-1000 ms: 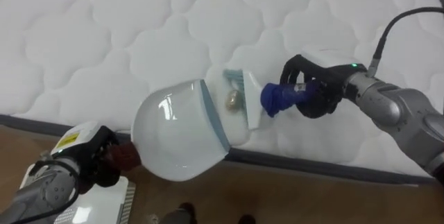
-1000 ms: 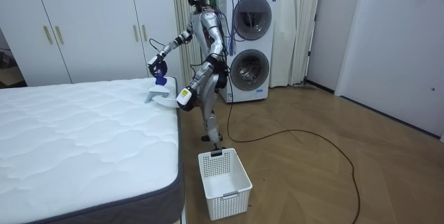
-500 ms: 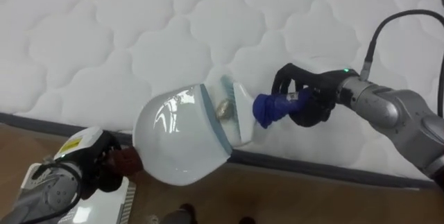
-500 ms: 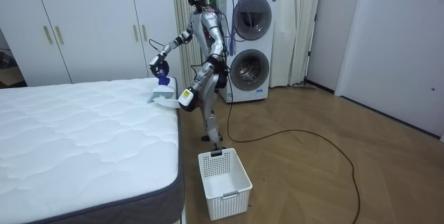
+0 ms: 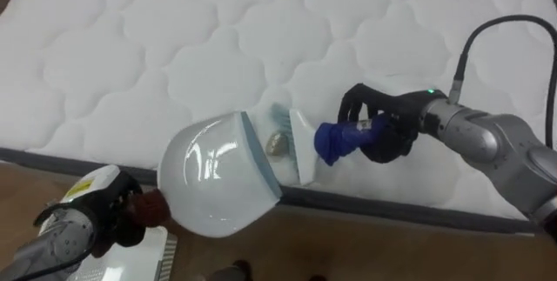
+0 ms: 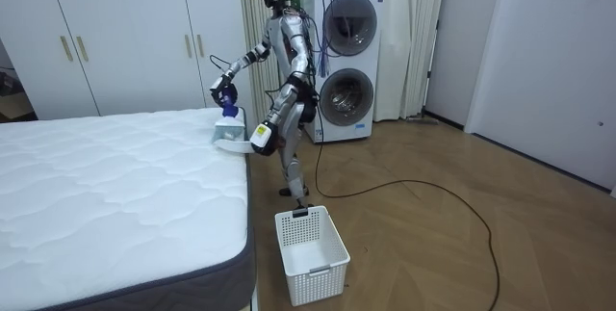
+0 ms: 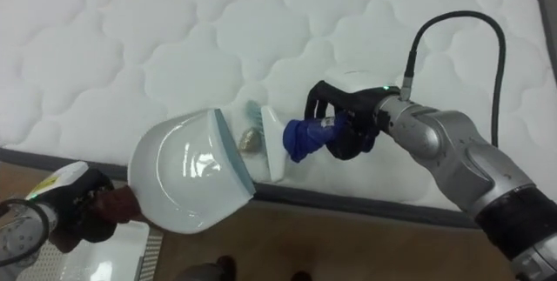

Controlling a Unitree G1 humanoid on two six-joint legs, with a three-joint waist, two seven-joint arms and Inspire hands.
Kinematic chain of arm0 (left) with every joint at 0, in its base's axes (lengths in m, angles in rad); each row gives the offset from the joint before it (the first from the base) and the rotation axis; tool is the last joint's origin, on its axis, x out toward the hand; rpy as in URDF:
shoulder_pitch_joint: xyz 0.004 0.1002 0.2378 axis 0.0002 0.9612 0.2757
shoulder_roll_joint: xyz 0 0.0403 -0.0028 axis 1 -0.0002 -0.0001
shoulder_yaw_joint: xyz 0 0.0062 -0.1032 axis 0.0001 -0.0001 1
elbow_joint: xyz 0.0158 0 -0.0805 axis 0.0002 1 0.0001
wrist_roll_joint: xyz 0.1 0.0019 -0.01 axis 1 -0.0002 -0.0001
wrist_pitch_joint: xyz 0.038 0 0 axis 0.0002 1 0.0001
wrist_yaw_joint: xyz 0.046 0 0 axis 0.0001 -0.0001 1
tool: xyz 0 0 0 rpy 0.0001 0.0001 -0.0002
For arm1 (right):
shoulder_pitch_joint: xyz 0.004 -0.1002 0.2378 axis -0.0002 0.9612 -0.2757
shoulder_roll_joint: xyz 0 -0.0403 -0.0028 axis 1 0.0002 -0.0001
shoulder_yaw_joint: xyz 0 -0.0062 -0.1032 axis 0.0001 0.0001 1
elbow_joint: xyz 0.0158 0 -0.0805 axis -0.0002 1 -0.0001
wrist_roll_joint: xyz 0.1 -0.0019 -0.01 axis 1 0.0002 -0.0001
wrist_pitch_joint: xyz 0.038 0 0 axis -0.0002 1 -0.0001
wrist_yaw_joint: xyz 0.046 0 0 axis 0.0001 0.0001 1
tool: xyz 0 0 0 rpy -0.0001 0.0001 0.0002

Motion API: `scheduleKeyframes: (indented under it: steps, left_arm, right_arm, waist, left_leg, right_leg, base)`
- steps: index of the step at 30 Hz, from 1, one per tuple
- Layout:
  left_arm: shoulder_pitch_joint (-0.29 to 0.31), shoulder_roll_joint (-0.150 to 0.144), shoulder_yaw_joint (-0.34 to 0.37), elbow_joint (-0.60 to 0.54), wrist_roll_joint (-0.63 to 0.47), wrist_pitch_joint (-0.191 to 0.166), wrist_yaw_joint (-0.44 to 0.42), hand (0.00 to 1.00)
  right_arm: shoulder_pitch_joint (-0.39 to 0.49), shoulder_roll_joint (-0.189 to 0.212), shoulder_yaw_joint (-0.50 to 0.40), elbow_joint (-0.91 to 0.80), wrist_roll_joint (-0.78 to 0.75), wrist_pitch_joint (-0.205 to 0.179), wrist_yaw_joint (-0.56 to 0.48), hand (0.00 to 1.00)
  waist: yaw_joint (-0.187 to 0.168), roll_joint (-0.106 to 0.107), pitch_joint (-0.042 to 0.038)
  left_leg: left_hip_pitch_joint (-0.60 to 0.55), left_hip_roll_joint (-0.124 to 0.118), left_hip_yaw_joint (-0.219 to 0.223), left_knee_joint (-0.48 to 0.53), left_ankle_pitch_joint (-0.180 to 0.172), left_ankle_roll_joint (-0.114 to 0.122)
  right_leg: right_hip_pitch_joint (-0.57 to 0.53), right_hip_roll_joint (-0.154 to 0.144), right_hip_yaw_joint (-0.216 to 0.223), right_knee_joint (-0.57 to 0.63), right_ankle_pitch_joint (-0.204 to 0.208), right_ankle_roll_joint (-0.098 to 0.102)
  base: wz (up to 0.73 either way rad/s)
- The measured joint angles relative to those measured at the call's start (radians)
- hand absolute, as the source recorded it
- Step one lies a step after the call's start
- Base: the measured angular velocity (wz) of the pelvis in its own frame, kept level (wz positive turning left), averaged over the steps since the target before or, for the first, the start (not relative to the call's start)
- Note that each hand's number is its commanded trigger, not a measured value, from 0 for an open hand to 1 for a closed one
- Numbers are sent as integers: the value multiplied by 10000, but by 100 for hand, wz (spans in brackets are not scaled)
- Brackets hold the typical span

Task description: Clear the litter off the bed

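A white dustpan (image 5: 218, 181) with a grey-blue lip is held at the mattress (image 5: 174, 37) edge, its mouth facing the bed. My left hand (image 5: 96, 216) is shut on its dark red handle at the lower left. My right hand (image 5: 383, 129) is shut on the blue handle of a white-headed brush (image 5: 305, 142), whose head stands on the mattress just right of the pan's mouth. A small brownish scrap (image 5: 277, 143) lies between the brush head and the pan's lip. In the room view I stand at the bed's corner, both arms toward it.
A white slatted basket (image 6: 310, 253) stands on the wooden floor beside the bed, to my left; its rim (image 5: 148, 259) shows below my left hand. A stacked washer and dryer (image 6: 346, 65) and white wardrobes (image 6: 115, 32) line the far wall.
The brush head has swept left toward the pan, pushing the scrap up to its lip. The dustpan has shifted slightly left and down along the mattress edge.
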Motion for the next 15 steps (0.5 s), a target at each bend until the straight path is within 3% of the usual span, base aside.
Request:
scheduleKeyframes:
  steps: [8,15]
  left_arm:
    - [-60,7,311,327,-245,-158,-260,100]
    - [-34,0,455,314,-147,-215,-417,100]
  right_arm:
    - [-83,27,-173,-388,279,-3,228,100]
    - [-93,479,-820,-663,1389,-71,544,100]
  waist:
    - [-26,0,-4]
    - [-39,-6,-8]
  left_leg:
    - [-216,29,161,6,13,-54]
    - [-331,30,80,160,21,-67]
  right_leg:
    - [-412,-18,181,201,-28,-66]
    - [-466,-44,130,312,-51,-100]
  base:
    - [-6]
    - [3]
